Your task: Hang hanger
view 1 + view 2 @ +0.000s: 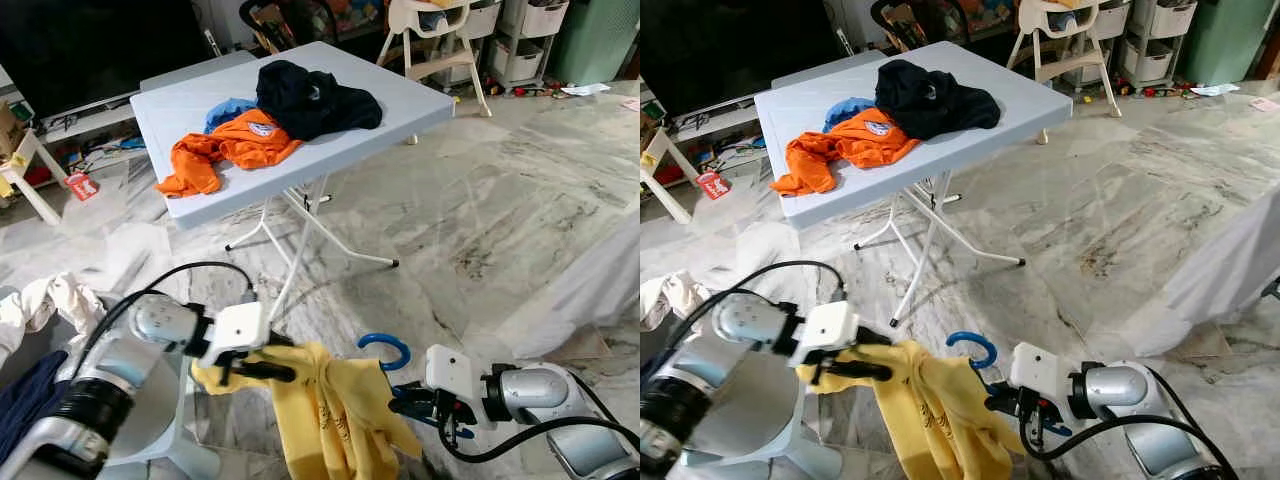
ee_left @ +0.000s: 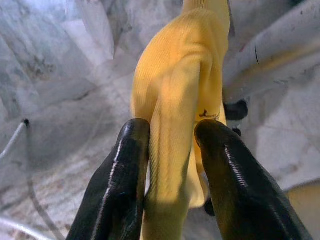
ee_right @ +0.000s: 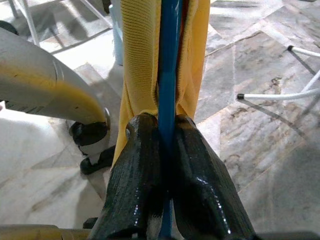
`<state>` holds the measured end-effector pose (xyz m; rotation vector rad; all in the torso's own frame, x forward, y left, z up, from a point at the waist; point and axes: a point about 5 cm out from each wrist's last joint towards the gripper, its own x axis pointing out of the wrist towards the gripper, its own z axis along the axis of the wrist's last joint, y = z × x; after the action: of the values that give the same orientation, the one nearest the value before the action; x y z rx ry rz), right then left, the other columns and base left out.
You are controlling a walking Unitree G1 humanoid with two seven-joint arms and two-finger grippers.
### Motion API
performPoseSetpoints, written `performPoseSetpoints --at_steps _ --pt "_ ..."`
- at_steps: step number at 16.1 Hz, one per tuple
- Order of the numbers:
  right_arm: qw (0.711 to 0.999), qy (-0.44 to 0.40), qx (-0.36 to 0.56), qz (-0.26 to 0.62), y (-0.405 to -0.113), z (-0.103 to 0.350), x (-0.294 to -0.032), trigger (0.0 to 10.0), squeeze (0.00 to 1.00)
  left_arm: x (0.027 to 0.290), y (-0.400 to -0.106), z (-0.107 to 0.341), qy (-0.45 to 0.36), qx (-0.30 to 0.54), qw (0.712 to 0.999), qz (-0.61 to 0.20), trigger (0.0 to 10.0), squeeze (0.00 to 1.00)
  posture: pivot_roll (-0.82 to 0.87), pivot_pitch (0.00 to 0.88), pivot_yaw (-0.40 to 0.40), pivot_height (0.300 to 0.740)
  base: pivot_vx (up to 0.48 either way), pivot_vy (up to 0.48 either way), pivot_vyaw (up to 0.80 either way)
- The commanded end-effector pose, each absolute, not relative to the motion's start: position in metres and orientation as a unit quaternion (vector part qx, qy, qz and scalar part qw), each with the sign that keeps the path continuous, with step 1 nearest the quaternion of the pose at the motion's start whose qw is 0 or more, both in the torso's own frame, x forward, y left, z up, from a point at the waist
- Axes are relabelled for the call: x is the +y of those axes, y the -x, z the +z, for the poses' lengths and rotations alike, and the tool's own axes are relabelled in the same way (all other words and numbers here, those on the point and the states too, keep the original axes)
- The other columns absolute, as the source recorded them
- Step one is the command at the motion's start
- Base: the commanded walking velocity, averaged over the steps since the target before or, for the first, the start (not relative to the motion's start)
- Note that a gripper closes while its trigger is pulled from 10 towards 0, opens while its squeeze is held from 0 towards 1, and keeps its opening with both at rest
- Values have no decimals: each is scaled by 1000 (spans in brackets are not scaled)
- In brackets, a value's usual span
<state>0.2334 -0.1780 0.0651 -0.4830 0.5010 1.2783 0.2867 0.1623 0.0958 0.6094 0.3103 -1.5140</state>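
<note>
One yellow shirt (image 1: 330, 410) hangs on one blue hanger (image 1: 385, 348), low above the marble floor (image 1: 500, 220). Left gripper (image 2: 172, 150): jaws pinched on a fold of the shirt. Right gripper (image 3: 167, 145): jaws clamped on the hanger bar. Surface (image 1: 180, 110) beyond carries three garments: orange (image 1: 225, 150), blue (image 1: 228, 108), black (image 1: 315, 100). The orange garment's print is unreadable.

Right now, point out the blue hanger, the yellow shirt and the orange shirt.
blue hanger (image 1: 385, 346), left eye view, on its curved hook.
yellow shirt (image 1: 320, 410), left eye view, on the hanging body.
orange shirt (image 1: 240, 142), left eye view, on its middle.
</note>
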Motion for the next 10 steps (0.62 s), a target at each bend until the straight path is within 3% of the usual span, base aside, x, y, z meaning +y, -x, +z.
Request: performPoseSetpoints --at_steps 1,3,4,5,6,10 --pt "736 224 204 605 -234 73 -169 0 0 169 -287 96 -283 154 668 -670 0 0 -158 18 119 740 0 0 0" --pt "735 224 204 607 -233 73 -169 0 0 173 -286 94 -296 165 661 -669 0 0 -156 18 118 740 0 0 0" --pt "733 224 203 609 -233 73 -168 0 0 178 -285 89 -312 174 657 -664 6078 0 -155 19 116 740 0 0 0" --pt "733 224 203 609 -233 73 -168 0 0 178 -285 89 -313 172 660 -661 4039 0 -155 19 116 740 0 0 0" --pt "733 223 202 610 -233 72 -166 0 0 178 -286 89 -303 173 666 -660 0 0 -155 19 114 740 0 0 0" --pt "732 226 201 611 -233 73 -165 0 0 178 -286 87 -301 184 661 -663 0 0 -159 20 114 740 0 0 0"
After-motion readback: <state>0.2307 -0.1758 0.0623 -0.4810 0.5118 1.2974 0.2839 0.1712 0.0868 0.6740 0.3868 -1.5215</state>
